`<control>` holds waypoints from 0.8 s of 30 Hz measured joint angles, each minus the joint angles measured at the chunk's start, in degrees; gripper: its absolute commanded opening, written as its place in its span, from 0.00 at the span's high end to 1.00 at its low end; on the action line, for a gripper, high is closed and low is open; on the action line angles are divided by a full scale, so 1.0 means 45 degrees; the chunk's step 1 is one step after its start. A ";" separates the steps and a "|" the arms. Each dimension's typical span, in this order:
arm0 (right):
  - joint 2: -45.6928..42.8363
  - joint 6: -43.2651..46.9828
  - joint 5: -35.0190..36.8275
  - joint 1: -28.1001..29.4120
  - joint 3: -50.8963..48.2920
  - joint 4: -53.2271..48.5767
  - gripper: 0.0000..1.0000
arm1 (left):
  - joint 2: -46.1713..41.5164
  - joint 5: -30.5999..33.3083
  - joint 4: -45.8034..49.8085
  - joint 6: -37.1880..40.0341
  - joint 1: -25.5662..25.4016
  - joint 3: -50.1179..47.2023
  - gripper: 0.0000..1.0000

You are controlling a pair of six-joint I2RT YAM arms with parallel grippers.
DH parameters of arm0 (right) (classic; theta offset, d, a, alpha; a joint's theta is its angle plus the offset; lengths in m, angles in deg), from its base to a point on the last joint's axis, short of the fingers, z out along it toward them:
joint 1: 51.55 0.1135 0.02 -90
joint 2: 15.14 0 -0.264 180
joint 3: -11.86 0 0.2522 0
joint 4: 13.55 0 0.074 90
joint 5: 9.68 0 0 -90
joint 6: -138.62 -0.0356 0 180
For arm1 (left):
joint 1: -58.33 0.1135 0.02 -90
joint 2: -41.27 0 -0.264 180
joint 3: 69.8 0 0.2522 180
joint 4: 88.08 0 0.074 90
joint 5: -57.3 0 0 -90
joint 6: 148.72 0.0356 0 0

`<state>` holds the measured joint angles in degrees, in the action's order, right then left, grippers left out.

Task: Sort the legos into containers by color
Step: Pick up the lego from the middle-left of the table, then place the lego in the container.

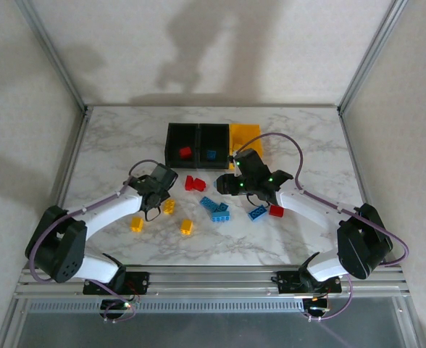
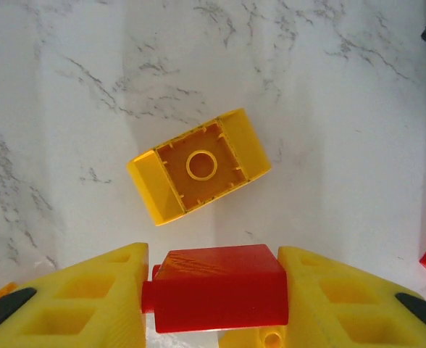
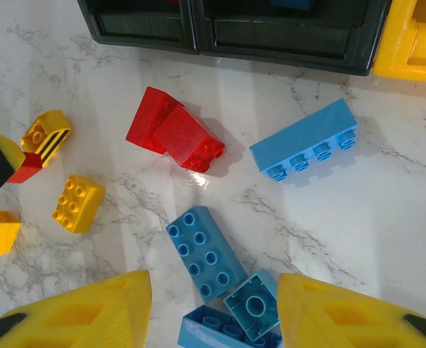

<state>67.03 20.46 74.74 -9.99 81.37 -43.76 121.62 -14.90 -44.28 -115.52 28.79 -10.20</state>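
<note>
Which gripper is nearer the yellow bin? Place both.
Right. The right gripper hangs over blue bricks just on the near side of the yellow bin; the left gripper, shut on a red brick, sits far to its left.

Three bins [image 1: 198, 138] stood joined at upper centre, two black and one yellow. Countable were five red bricks [image 1: 195, 183], four yellow bricks [image 1: 187, 227] and at least five blue bricks [image 1: 220, 212], some overlapping.

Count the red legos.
5 red legos: one in the left black bin, two touching before the bins, one by the right arm, one in the left gripper. More may be hidden.
</note>
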 measured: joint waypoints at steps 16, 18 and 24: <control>-0.0529 -0.0141 -0.0010 0.0005 0.0000 0.0092 0.51 | 0.2696 0.0010 0.0617 0.1768 0.0131 0.5464 0.59; -0.0529 -0.0189 -0.0010 0.0005 0.0000 0.0092 0.51 | 0.3429 0.0010 0.0627 0.2040 0.0257 0.6368 0.59; -0.0597 -0.0291 0.0000 0.0083 0.0000 0.0092 0.51 | 0.5649 0.0005 0.0724 0.2686 0.0661 0.9024 0.60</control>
<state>64.34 19.15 74.74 -9.62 81.37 -43.34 147.04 -14.87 -41.02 -103.43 31.77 30.41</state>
